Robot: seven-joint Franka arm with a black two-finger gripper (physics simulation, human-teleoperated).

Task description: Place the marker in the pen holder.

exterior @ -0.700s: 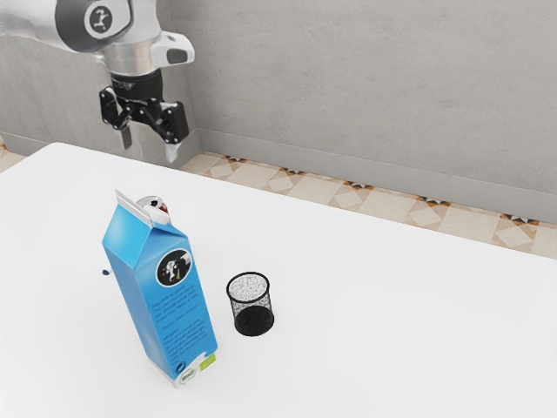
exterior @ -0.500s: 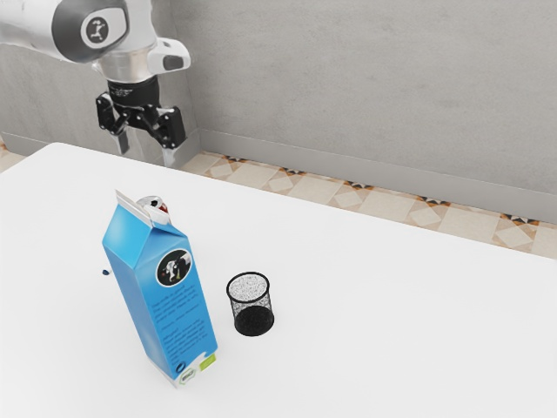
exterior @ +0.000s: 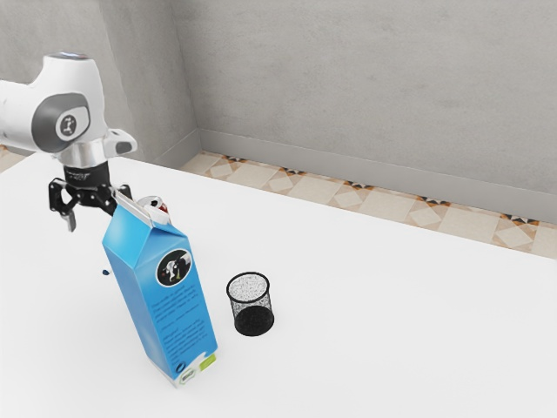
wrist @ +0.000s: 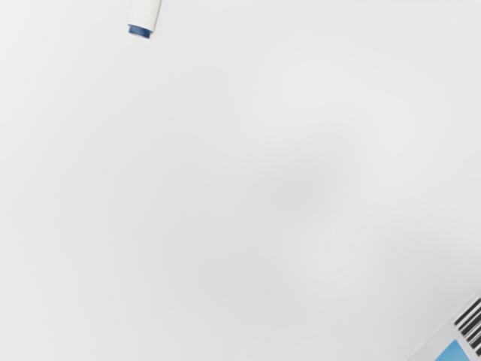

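My gripper (exterior: 94, 225) is above the table at the exterior view's left, its visible finger standing well apart from the other side; the carton's top hides the other fingertip. It is open. A small dark blue end of the marker (exterior: 106, 272) shows on the table beside the carton, below the gripper in that picture. In the wrist view the white marker (wrist: 145, 13) lies on the table, blue end in sight, the rest cut off by the picture's edge. The black mesh pen holder (exterior: 252, 320) stands upright on the table.
A tall blue carton (exterior: 165, 296) stands between the marker and the pen holder; a corner of the carton (wrist: 453, 352) is in the wrist view too. Behind it is a can (exterior: 154, 207). The white table (exterior: 392, 305) reaches toward a grey wall.
My arm has come down and moved toward the exterior view's left, bringing the gripper low behind the carton's top. The carton, can, marker and pen holder have not moved.
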